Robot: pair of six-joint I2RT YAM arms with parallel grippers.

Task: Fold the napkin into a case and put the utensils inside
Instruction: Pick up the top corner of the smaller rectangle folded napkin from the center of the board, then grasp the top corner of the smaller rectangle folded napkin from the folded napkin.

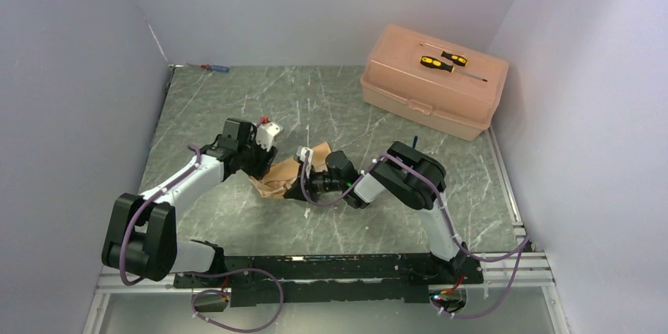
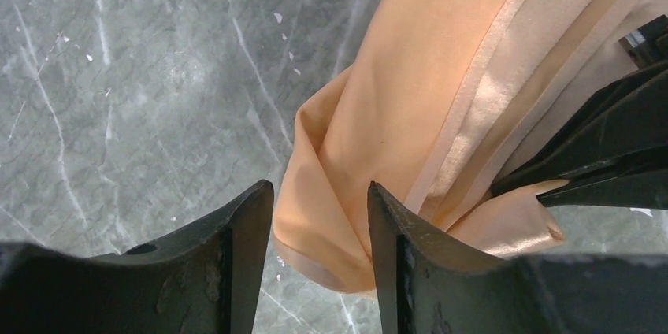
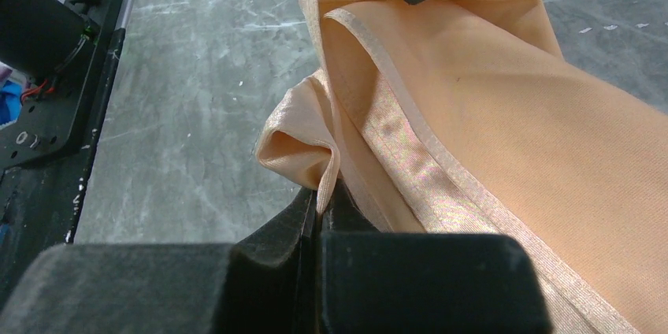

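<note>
Napkin (image 3: pixel 488 113) pinched by right end effector (image 3: pixel 319 206) — left end effector (image 2: pixel 319 216) parted.

We look down on a grey-green marble-patterned tabletop (image 1: pixel 236 98) with white veins, under soft, even light. Plain pale walls close it in at the back (image 1: pixel 315 3), left (image 1: pixel 71 74) and right (image 1: pixel 599 113). An aluminium rail (image 1: pixel 510 196) runs along its right edge. At the far right we see a pink plastic box (image 1: pixel 417 102) with two yellow-and-black screwdrivers (image 1: pixel 436 64) on its lid. A red-and-blue screwdriver (image 1: pixel 214 68) lies in the far left corner.

Soft even light; sheen on napkin (image 3: pixel 473 137); near foreground blurred.
</note>
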